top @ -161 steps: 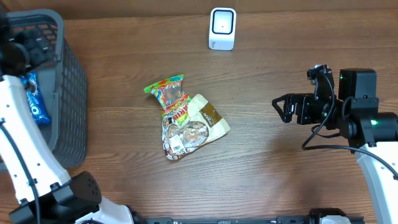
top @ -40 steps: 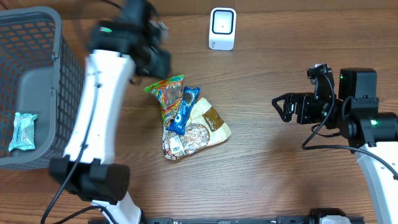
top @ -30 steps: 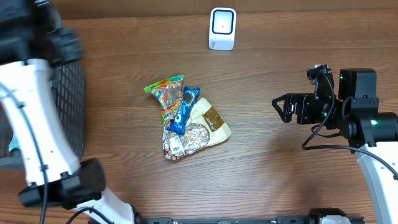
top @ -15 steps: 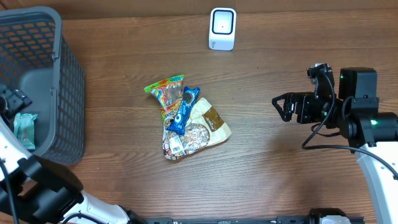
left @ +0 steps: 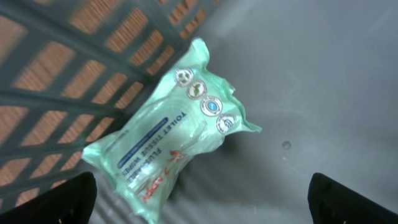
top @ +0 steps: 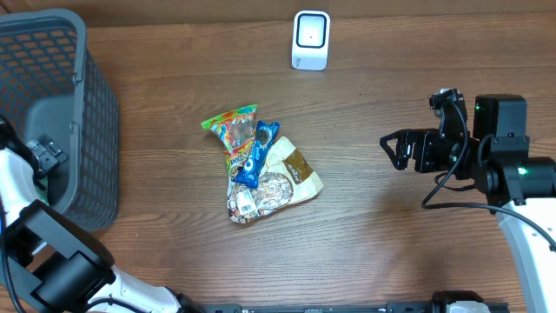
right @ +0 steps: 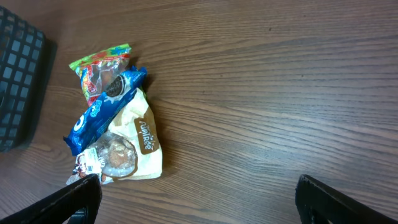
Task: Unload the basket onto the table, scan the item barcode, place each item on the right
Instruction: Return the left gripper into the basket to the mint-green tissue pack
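A pale green tissue pack (left: 168,149) lies on the grey basket floor (left: 311,93), against the mesh wall. My left gripper (left: 199,211) hangs open just above it, its lower end near the left fingertip (left: 62,199); nothing is gripped. From overhead, the left gripper (top: 43,156) sits inside the basket (top: 95,113) and hides the pack. The white barcode scanner (top: 311,39) stands at the table's far edge. My right gripper (top: 395,149) stays open and empty above bare wood at the right, well away from the snack pile.
A pile of snacks lies mid-table: a colourful gummy bag (top: 233,126), a blue cookie pack (top: 254,155) and a cream cookie bag (top: 291,169). The right wrist view shows the same blue cookie pack (right: 102,109) at its left. The basket's tall mesh walls surround the left gripper.
The left arm has swung from the snack pile to the basket and lowered in over the tissue pack, its jaws opening wider. The blue cookie pack has moved from the basket onto the pile; the right arm has not moved.
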Motion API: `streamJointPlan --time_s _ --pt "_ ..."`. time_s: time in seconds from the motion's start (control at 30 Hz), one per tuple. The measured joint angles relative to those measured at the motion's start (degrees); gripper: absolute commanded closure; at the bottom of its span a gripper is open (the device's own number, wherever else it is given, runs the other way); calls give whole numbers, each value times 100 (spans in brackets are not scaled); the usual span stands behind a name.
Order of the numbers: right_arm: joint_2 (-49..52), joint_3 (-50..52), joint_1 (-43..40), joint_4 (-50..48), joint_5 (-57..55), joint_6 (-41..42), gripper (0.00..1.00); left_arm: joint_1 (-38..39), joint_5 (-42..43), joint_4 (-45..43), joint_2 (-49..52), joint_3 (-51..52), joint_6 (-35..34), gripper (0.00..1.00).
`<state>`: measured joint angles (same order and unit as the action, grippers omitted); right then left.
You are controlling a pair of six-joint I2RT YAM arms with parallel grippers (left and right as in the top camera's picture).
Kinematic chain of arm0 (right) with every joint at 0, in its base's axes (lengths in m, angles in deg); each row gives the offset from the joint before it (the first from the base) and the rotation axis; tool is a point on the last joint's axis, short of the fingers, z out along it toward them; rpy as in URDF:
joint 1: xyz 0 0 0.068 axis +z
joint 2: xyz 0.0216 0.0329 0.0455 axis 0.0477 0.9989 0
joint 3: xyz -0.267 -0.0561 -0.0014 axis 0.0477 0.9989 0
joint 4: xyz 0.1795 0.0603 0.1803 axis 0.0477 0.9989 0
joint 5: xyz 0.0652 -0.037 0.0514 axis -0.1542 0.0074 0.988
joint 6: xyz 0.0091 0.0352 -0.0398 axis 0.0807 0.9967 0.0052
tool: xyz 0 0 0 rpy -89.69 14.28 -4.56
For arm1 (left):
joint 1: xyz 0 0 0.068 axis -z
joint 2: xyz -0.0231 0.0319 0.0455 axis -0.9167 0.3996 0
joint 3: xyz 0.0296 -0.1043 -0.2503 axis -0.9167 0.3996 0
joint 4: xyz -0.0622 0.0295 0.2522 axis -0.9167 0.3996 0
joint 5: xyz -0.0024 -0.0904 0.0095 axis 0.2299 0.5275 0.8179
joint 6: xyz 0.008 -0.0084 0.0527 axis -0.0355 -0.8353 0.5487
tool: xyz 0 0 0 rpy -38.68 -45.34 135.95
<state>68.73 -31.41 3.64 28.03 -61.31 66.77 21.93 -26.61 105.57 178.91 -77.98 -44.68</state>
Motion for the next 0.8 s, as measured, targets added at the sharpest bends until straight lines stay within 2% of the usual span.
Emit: streamJointPlan --time_s 0.23,0.57,0.7,0.77,0.8 --pt "0 0 0 2 0 4 0 0 0 -704 2 590 389 5" --pt "0 0 0 103 0 4 0 0 -348 -990 431 710 533 11" --pt "0 0 0 151 0 4 0 0 -525 -1064 490 708 575 30" --pt "0 0 0 149 0 4 0 -13 -610 -1080 496 708 579 44" --pt "0 0 0 146 0 2 0 -24 -640 -1082 501 706 577 55"
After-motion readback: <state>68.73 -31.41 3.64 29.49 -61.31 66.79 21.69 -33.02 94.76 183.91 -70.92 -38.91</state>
